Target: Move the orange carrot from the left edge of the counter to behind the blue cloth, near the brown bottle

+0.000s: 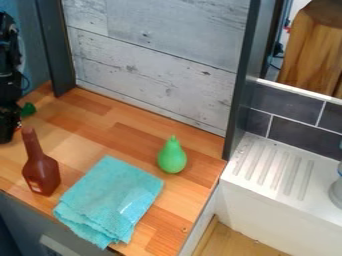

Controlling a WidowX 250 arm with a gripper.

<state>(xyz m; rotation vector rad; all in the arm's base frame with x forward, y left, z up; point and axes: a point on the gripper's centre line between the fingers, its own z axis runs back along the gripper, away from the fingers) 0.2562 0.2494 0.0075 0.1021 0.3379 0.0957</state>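
Gripper: nine o'clock; apart or together, can't tell!
Brown bottle: near it, neck toward eleven, long axis eleven-to-five.

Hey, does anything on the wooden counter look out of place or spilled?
One small thing: the turquoise cloth is folded unevenly, its near corner seeming to poke just past the front edge of the wooden counter. I see no spill, and the brown bottle and green pear look undamaged.
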